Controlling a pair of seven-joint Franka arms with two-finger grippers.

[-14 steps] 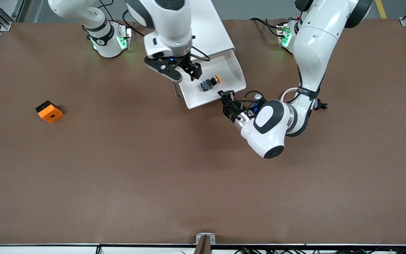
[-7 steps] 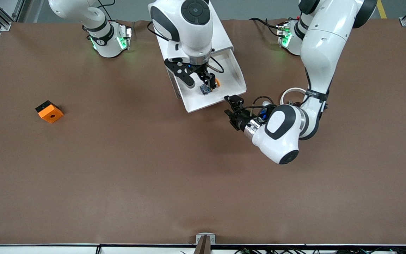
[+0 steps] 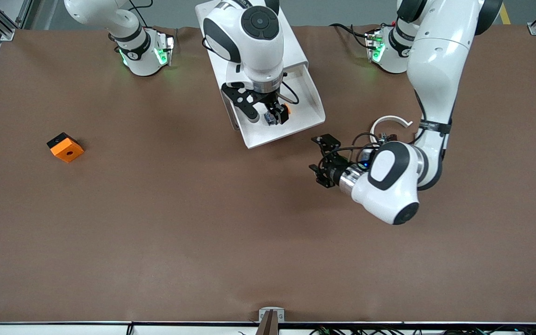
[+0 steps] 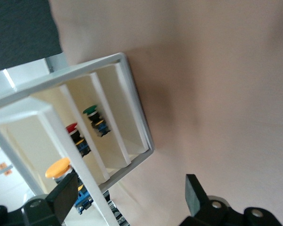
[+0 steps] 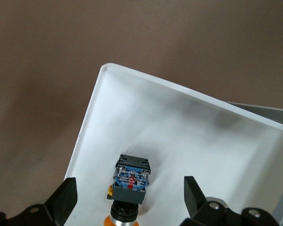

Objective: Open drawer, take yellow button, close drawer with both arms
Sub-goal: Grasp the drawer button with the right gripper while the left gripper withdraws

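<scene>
The left gripper (image 3: 322, 160) draws back, fingers spread wide and empty, over bare table near the drawer's (image 3: 306, 122) front. In that open drawer, one orange-capped button (image 5: 130, 184) lies directly between the right gripper's (image 3: 272, 113) parted fingers, long axis along them; that arm is nearer.

I count 2 arms w/ 2 grippers (image 3: 278, 114) (image 3: 324, 160), 1 cabinet (image 3: 291, 51), 1 open drawer (image 3: 314, 95), 3 buttons (image 4: 57, 168) (image 4: 71, 128) (image 4: 90, 111), 1 orange cube (image 3: 65, 147).
</scene>
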